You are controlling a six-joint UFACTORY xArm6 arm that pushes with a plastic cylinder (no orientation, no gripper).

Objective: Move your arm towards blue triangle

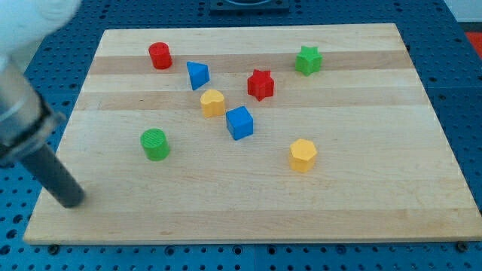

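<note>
My tip (71, 200) sits at the table's (376, 203) left edge near the bottom corner (bare rod tool, nothing to clamp), approach barely begun, needing a diagonal slide past the green cylinder (155, 144) toward the blue triangle (197, 75) by the top edge.

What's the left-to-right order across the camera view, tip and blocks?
my tip → green cylinder → red cylinder → blue triangle → yellow block → blue cube → red star → yellow hexagon → green star
</note>
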